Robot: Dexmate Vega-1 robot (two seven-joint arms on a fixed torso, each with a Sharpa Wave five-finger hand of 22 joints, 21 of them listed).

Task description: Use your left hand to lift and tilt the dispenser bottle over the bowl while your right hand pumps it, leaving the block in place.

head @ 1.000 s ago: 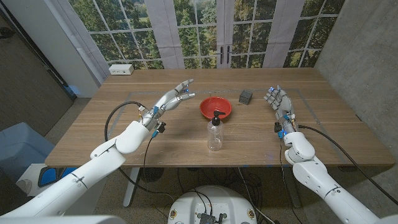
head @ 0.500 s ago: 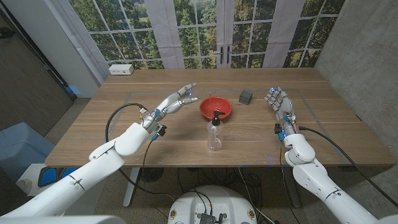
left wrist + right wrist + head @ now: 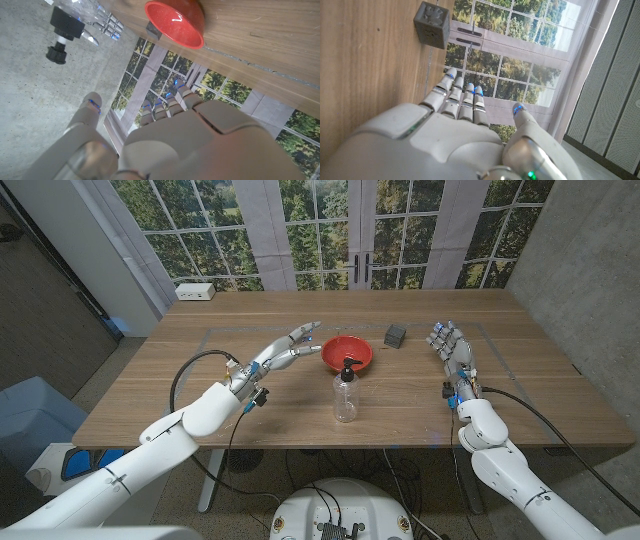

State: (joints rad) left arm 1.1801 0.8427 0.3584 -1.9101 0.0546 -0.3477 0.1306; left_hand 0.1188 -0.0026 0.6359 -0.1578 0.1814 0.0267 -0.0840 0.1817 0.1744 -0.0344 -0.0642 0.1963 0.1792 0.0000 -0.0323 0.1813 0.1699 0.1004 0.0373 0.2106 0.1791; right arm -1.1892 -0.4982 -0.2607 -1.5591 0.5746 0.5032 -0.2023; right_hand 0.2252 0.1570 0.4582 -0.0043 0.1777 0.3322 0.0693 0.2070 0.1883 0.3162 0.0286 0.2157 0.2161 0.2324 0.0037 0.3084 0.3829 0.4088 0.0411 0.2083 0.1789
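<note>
The left hand (image 3: 288,347) is sweeping rightward toward the red bowl (image 3: 347,353), fingers spread and holding nothing, closing on the dispenser bottle (image 3: 346,392) standing just near of the bowl. The right hand (image 3: 449,345) is waiting at the right, fingers extended and empty, with the block (image 3: 396,334) untouched to its left.

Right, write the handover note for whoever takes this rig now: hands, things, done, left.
Left hand: open, holding nothing, left of the red bowl.
Right hand: open, holding nothing, at the table's right side.
Dispenser bottle: upright on the table, in front of the bowl, untouched.
Block: right of the bowl, in place.
Done: nothing yet.
Left: grip, lift and tilt the bottle over the bowl; pump.
</note>
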